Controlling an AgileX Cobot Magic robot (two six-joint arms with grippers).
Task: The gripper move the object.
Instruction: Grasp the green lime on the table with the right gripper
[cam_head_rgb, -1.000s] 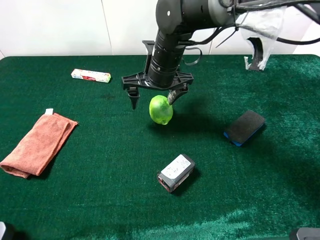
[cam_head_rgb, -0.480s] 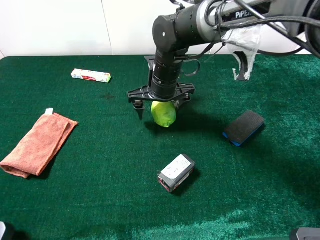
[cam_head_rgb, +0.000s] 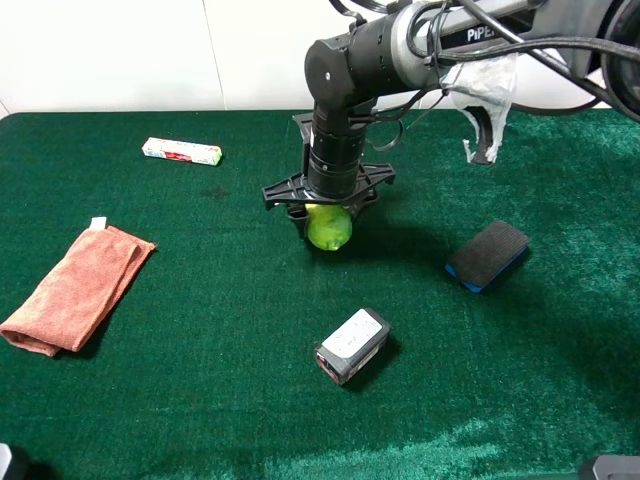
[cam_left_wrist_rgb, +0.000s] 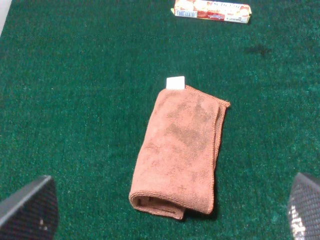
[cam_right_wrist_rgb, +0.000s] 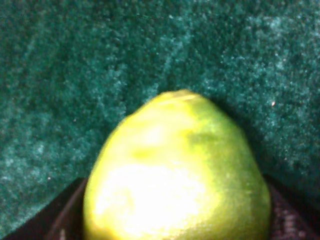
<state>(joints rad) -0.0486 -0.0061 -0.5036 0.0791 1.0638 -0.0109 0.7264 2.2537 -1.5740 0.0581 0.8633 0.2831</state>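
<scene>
as end effector grips fruit, green felt

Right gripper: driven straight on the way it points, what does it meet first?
The lime-green roundish fruit. It sits directly under the black right gripper, between the jaws. Beneath it is only the green felt table. How much gap is left above the fruit is unclear.

Fuzzy dark green tabletop fills basically everything, plain white wall at 12 o'clock, lighter sheen around 5 o'clock.
</scene>
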